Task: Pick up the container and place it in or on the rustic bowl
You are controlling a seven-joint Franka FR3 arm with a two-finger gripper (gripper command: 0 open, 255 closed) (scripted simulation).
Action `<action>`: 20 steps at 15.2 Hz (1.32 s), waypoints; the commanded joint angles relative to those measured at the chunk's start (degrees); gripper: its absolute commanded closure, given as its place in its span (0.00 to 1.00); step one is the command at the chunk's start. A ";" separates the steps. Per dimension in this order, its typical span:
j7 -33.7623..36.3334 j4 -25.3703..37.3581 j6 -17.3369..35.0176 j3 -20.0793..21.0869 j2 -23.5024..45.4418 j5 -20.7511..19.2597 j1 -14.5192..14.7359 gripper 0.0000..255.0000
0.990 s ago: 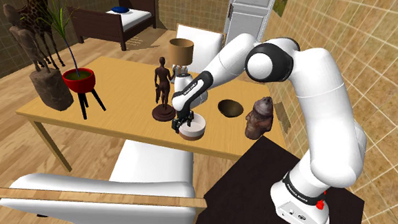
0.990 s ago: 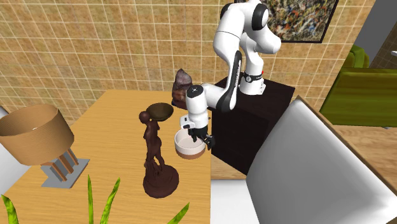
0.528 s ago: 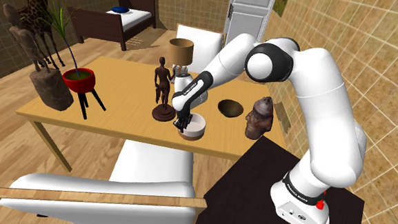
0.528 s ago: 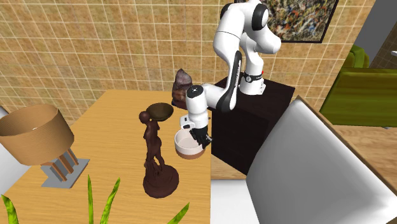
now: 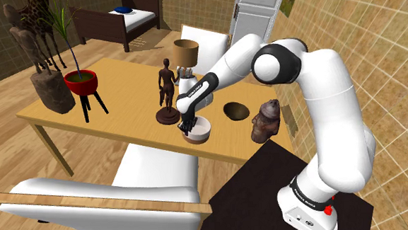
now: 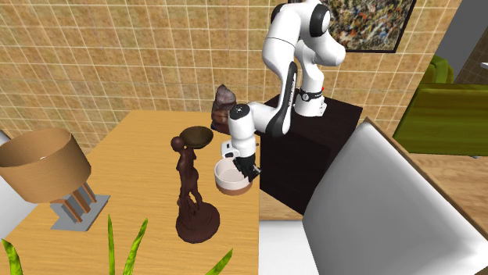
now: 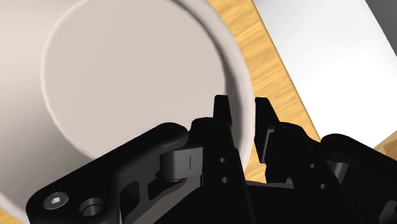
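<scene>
Shoulder view: down low with gripper (image 5: pixel 187 125) at the rim of the container (image 5: pixel 200 133), close to the near edge of the table (image 5: pixel 124 100), with figurine (image 5: pixel 167 91) just beside on the shoulder view's left and bowl (image 5: pixel 236 111) to its right, a little farther back

Second exterior view: sitting flat by the table's edge, hand down on the rim

Wrist view: pinched by one wall only, fingers (image 7: pixel 221 109) almost closed, one inside, one outside

Liable to tilt or slip from so thin a pinch once lifted, and to drop past the edge; may also clip the figurine
</scene>
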 commanded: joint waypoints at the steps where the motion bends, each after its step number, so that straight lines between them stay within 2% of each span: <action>1: 0.01 -0.49 -0.56 0.03 -1.06 0.01 0.00 1.00; 20: 0.29 -2.64 -9.99 0.15 -12.64 0.11 -0.14 1.00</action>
